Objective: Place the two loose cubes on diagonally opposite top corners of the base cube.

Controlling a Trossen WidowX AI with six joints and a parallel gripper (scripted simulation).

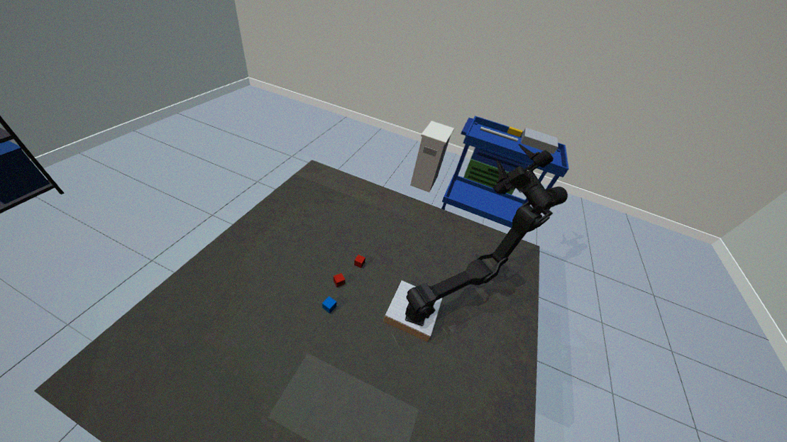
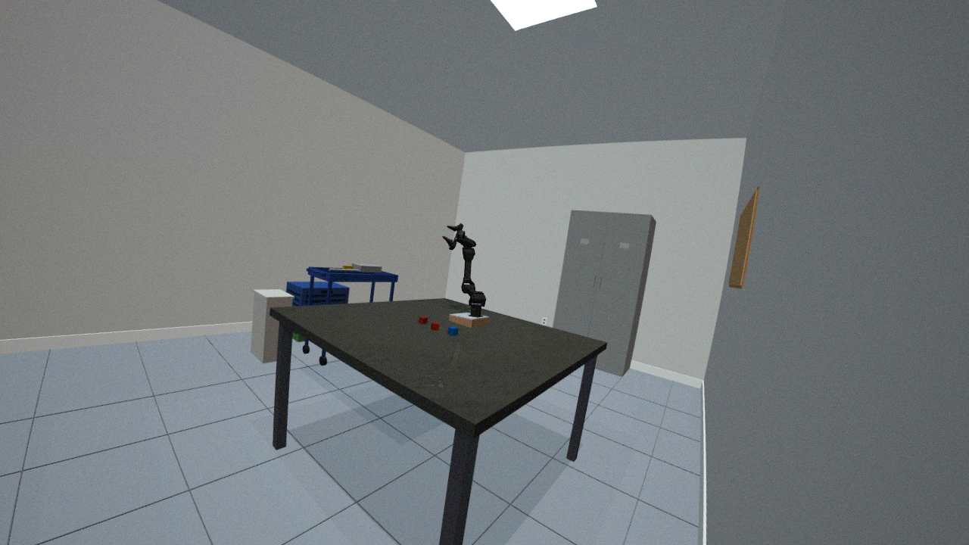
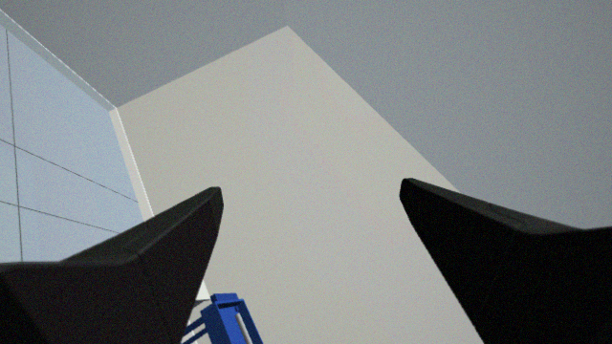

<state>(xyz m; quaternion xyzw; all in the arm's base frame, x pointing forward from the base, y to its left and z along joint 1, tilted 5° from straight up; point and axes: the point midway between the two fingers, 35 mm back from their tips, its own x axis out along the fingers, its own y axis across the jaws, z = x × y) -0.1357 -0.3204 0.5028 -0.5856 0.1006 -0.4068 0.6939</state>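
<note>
Three small cubes stand apart in a loose row on the dark table (image 1: 214, 331) (image 2: 515, 372). One red cube (image 1: 359, 261) (image 2: 422, 319) is at one end, and the other red cube (image 1: 339, 280) (image 2: 434, 325) is in the middle. The blue cube (image 1: 329, 304) (image 2: 453, 331) is at the other end. Nothing rests on top of any of them. My gripper (image 1: 509, 153) (image 2: 445, 232) (image 3: 314, 191) is open and empty, raised high above the table and away from the cubes. The wrist view shows no cube, only wall, floor, ceiling and part of the blue cart beyond the fingers.
The arm stands on a white-topped base block (image 1: 398, 303) (image 2: 467, 322) beside the cubes. A blue cart (image 1: 480, 204) (image 2: 359, 277) (image 3: 222, 322) and a pale pedestal (image 1: 430, 159) (image 2: 266, 331) stand on the floor beyond the table. A grey cabinet (image 2: 602, 291) stands against the wall.
</note>
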